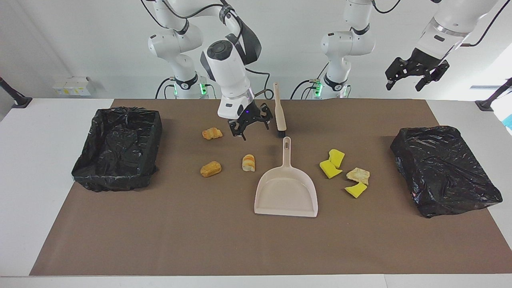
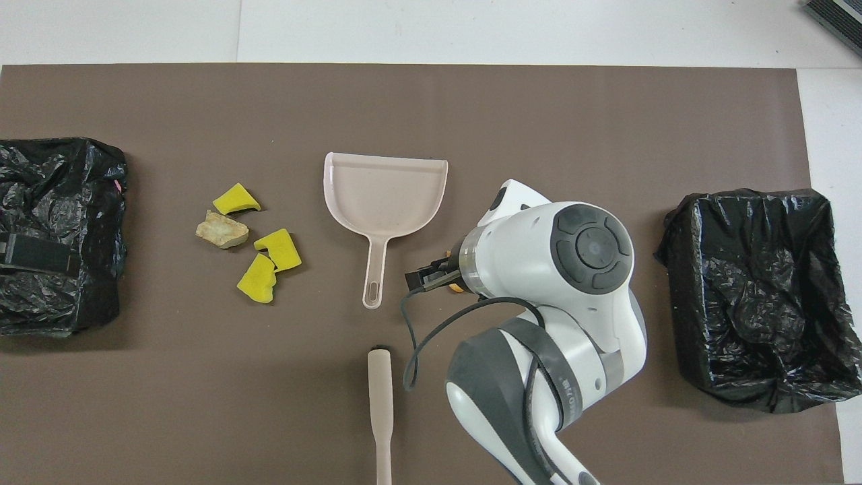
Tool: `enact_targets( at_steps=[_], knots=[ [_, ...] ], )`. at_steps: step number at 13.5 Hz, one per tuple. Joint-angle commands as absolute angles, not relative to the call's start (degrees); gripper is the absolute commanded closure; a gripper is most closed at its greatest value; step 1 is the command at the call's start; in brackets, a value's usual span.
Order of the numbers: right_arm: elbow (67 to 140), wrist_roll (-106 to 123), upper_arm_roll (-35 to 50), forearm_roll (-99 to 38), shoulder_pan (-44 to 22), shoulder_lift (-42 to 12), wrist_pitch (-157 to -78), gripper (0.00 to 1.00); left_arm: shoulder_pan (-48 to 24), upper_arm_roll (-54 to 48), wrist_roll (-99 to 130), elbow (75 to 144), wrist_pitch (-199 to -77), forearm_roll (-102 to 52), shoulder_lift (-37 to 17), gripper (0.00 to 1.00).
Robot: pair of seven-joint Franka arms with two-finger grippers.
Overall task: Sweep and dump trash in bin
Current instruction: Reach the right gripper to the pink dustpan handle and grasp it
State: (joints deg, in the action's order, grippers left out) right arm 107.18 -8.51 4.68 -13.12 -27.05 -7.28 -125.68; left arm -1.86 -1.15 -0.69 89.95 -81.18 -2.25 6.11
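From the facing camera, my right gripper hangs well above the table to the side of the brush, on the side toward the right arm's end of the table, fingers spread wide and holding nothing. The brush lies with its long axis running straight away from the robots, bristles pointing at the dustpan handle, slim grip toward the bases. I judge I must shift sideways toward the brush and straddle its handle across that axis. My left gripper waits high, off the brush toward the left arm's end, fingers also spread and empty. The trash flanks the dustpan: bread lumps toward my right gripper, yellow wedges toward the left.

From overhead, my right arm covers its own fingers; the brush handle lies just beside it, nearer the robots than the dustpan. The yellow wedges lie beside the dustpan.
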Motion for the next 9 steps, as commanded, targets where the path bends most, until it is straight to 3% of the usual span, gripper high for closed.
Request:
enact_targets(
  at_steps=[1, 5, 7, 9],
  knots=[
    [103.90, -16.23, 4.57, -11.08, -28.38, -8.35, -123.94, 0.06, -1.58, -1.06, -1.05, 90.35, -80.51, -2.55, 6.86, 0.00],
    [103.18, -30.13, 4.40, -7.13, -32.60, -7.74, -117.70, 0.07, -1.58, -1.14, -1.05, 90.35, -80.51, -2.55, 6.86, 0.00],
    [102.31, -32.42, 4.48, -6.07, -33.31, -8.26, -118.21, 0.07, -1.58, -1.14, -1.05, 90.35, -80.51, -2.55, 6.86, 0.00],
    [97.67, -38.82, 4.48, -1.35, -35.33, -11.67, -118.04, 0.08, -1.58, -1.14, -1.05, 90.35, -80.51, -2.55, 6.86, 0.00]
  ],
)
